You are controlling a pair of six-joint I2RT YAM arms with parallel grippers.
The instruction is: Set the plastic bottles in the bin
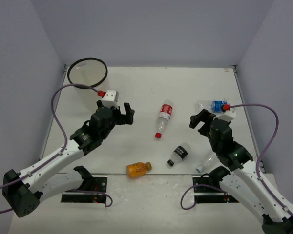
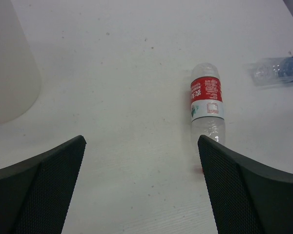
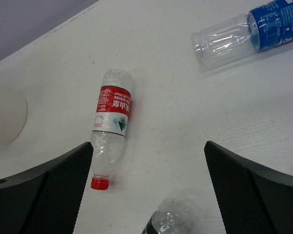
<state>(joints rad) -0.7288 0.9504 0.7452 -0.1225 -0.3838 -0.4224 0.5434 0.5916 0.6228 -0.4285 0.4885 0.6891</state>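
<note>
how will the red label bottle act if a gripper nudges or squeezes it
The red-labelled bottle lies on its side on the table, so a sideways nudge would probably roll it. It looks empty, so likely very light and apt to skid. Its clear walls look thin and may dent under a squeeze.

red-label bottle (image 1: 164, 115) | blue-label bottle (image 1: 216, 106) | orange bottle (image 1: 138, 168) | black-rimmed white bin (image 1: 87, 58) | white table (image 1: 146, 87)

2 black-white arms (image 1: 53, 163), purple cables (image 1: 52, 103)
</note>
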